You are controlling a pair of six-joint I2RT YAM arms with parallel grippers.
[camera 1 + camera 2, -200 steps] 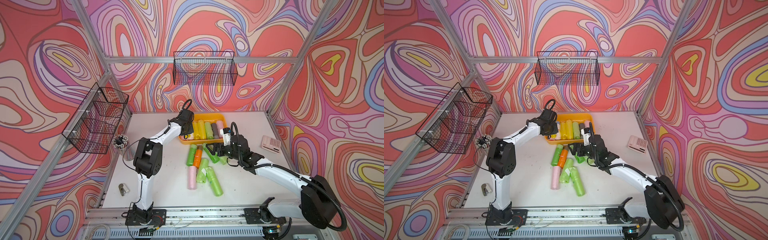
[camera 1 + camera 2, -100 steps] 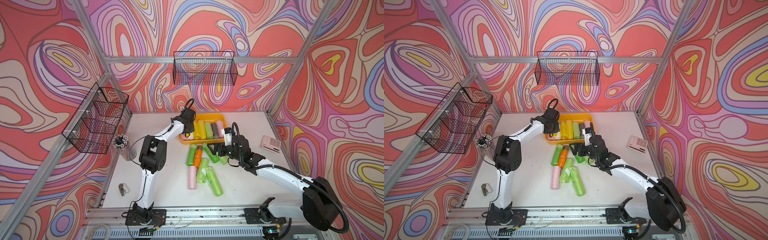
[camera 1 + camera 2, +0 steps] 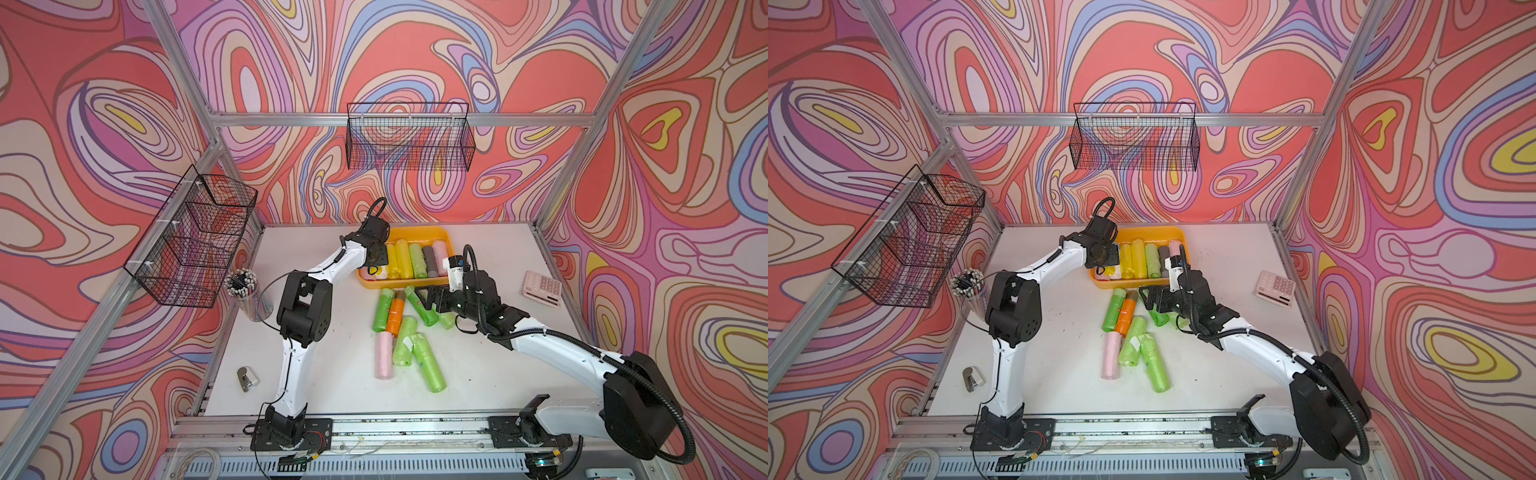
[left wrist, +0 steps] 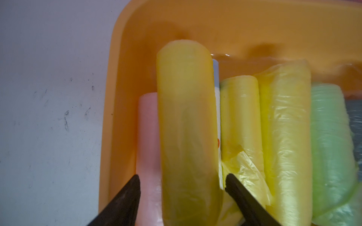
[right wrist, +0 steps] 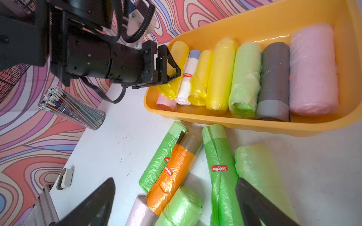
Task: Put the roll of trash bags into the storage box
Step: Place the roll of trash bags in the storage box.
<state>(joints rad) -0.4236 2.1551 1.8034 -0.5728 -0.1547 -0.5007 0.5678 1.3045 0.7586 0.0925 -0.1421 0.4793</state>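
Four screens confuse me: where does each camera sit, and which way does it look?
Top views: twin cameras high at the front, looking down on the table, left arm, right arm and storage box.
Left wrist: on the left arm, looking down into the storage box; the open left gripper straddles a yellow roll.
Right wrist: on the right arm, facing loose rolls and the storage box; the open right gripper shows, plus the left gripper.
Shared: both wrist views show that yellow roll.
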